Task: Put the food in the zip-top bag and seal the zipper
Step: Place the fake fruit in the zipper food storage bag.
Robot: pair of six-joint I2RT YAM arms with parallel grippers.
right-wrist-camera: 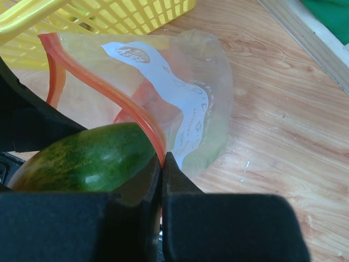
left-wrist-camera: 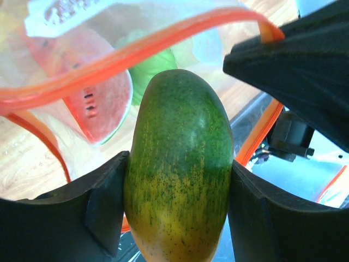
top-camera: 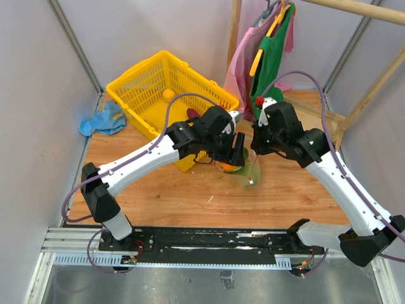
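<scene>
My left gripper is shut on a green-and-yellow oval fruit and holds it at the open mouth of the clear zip-top bag. The red-orange zipper strip arches over the fruit. A red watermelon wedge and a small green piece lie inside the bag. My right gripper is shut on the zipper strip and holds the bag's mouth open beside the fruit. In the top view both grippers, the left and the right, meet over the bag.
A yellow plastic basket stands at the back left, just behind the left arm, with a yellow-orange round fruit in it. A blue cloth lies at its left. Clothes hang at the back right by a wooden frame.
</scene>
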